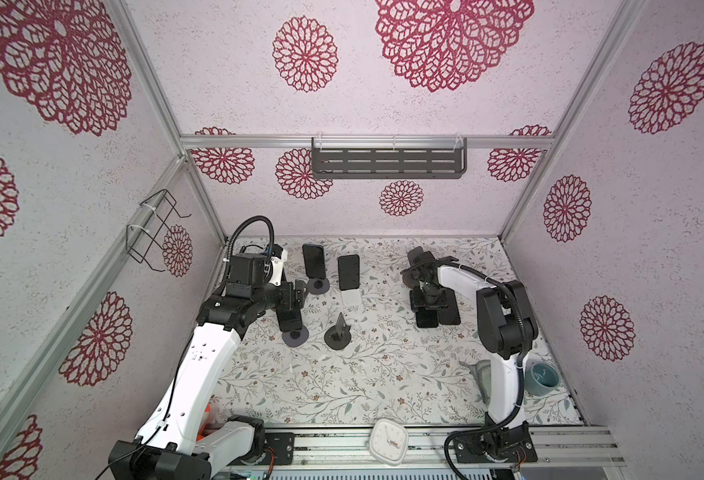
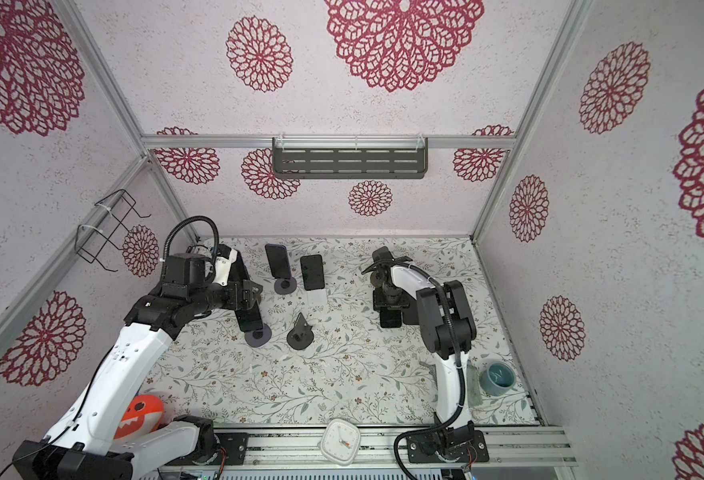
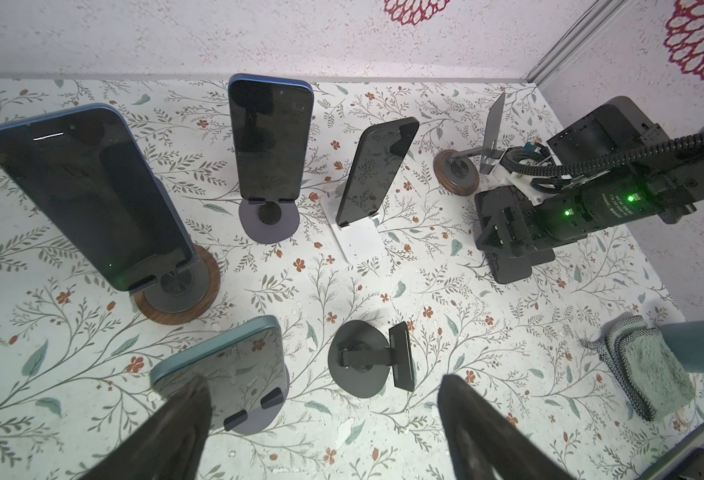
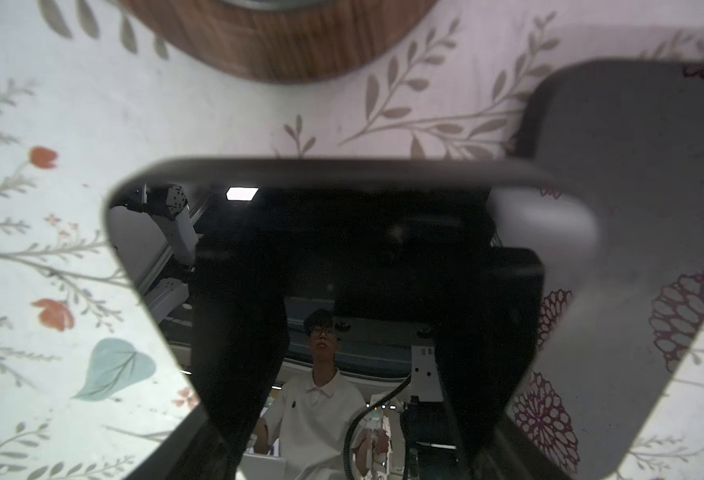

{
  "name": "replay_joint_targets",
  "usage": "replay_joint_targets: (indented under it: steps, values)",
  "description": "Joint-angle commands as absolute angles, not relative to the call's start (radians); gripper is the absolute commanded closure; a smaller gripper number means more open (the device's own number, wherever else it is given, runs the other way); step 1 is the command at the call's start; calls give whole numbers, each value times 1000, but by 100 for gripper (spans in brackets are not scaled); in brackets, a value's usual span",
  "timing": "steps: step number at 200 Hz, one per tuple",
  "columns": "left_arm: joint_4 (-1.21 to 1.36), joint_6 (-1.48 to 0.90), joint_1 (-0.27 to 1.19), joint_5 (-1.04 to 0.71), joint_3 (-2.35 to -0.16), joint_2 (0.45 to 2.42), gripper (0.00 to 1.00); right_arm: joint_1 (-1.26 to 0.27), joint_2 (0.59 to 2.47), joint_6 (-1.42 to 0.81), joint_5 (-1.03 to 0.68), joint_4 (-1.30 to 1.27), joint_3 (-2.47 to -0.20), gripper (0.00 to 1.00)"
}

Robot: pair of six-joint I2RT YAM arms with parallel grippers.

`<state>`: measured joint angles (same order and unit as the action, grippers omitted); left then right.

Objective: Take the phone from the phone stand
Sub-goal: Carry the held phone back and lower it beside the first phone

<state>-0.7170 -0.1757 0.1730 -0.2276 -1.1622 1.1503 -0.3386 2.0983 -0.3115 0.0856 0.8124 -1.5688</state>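
A dark phone (image 4: 342,249) sits between the fingers of my right gripper (image 4: 354,436), which is shut on its two long edges. It is held low by the floral table, partly over a second phone (image 4: 633,208) lying flat; whether it touches the table I cannot tell. In both top views the right gripper (image 1: 427,305) is at the back right. Just behind it stands an empty phone stand (image 3: 456,170) with a wooden base. My left gripper (image 3: 321,386) is open beside a teal phone (image 3: 225,370) on a grey stand.
More phones lean on stands: a large one (image 3: 92,195), a blue one (image 1: 313,259) and a black one (image 1: 348,272). An empty black stand (image 1: 338,332) is mid-table. A teal cup (image 1: 543,376) and cloth (image 1: 477,370) are at the right, a white clock (image 1: 390,441) at the front.
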Motion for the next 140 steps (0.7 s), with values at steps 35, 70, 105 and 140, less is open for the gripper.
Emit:
replay_joint_targets:
  steps: [35, 70, 105, 140]
  values:
    - [-687, -159, 158, -251, -1150, 1134, 11, -337, 2099, -280, 133, 831, -1597, 53]
    - [-683, -161, 157, -255, -1149, 1129, 11, -336, 2100, -281, 133, 831, -1597, 48]
    - [-680, -163, 156, -263, -1147, 1130, 11, -337, 2102, -284, 131, 831, -1600, 45]
    - [-678, -163, 151, -269, -1147, 1133, 11, -337, 2103, -281, 133, 834, -1604, 41]
